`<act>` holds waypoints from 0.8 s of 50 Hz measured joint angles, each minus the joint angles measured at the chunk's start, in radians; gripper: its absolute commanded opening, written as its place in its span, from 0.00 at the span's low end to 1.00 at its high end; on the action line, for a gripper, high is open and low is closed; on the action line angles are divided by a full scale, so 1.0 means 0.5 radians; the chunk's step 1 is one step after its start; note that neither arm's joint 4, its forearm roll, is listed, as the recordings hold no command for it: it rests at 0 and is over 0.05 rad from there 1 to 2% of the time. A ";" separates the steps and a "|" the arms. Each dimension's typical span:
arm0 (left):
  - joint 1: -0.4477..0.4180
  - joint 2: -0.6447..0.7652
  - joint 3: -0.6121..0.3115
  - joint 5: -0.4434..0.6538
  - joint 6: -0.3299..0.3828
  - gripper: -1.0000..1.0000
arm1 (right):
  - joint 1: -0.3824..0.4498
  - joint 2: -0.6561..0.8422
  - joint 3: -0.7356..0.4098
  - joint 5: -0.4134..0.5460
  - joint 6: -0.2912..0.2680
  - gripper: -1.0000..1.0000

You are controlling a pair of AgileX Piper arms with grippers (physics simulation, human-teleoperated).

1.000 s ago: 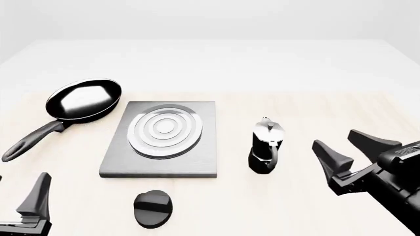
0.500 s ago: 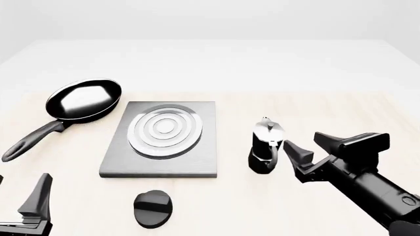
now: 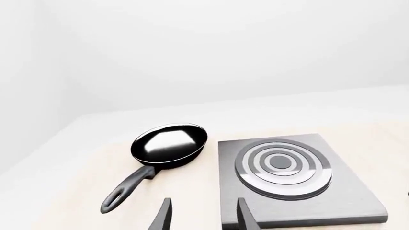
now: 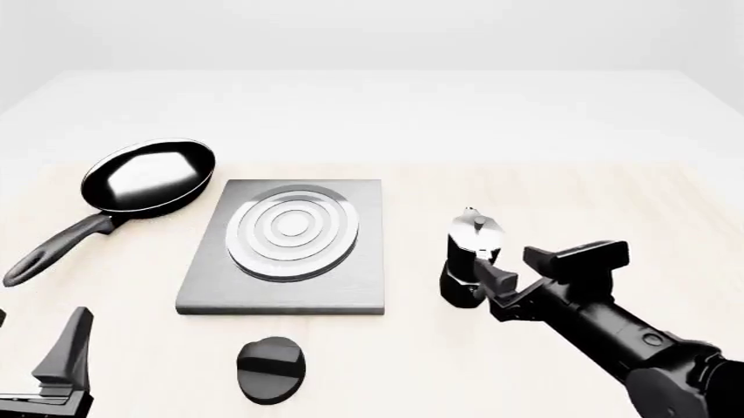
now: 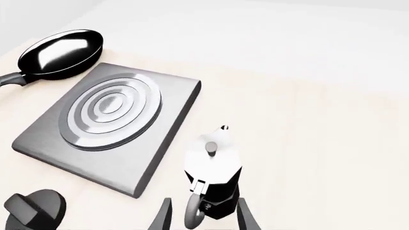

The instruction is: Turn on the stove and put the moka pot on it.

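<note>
The moka pot [image 4: 470,254] stands upright on the table right of the stove [image 4: 355,283], handle towards me. The stove's silver ring burner [image 4: 292,230] is bare. The black knob [image 4: 271,369] lies in front of the stove. My right gripper [image 4: 535,270] is open, close in front of the pot on its right. In the right wrist view the pot [image 5: 214,177] has its handle between the fingertips of the right gripper [image 5: 203,216], jaws apart. My left gripper [image 4: 37,353] is open and empty at the near left; it also shows in the left wrist view [image 3: 203,216].
A long-handled black frying pan [image 4: 145,178] lies left of the stove, handle pointing towards the near left. It also shows in the left wrist view [image 3: 169,143] and in the right wrist view [image 5: 61,50]. The knob shows in the right wrist view [image 5: 35,207].
My right gripper has moved left and forward to the moka pot; its fingers now stand either side of the handle. The left arm, pot, stove and knob have not moved.
</note>
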 measured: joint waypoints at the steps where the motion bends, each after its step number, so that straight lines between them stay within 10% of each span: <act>1: 0.000 0.000 0.000 0.000 0.000 1.00 | 0.001 0.018 0.002 -0.015 0.003 1.00; 36: 0.010 0.000 0.000 -0.004 -0.001 1.00 | 0.041 0.410 0.021 -0.317 0.066 1.00; 37: 0.011 0.000 0.000 -0.003 -0.001 1.00 | 0.042 0.411 0.022 -0.319 0.066 0.00; 40: 0.013 0.000 0.000 -0.002 -0.002 1.00 | 0.045 0.403 0.024 -0.321 0.060 0.00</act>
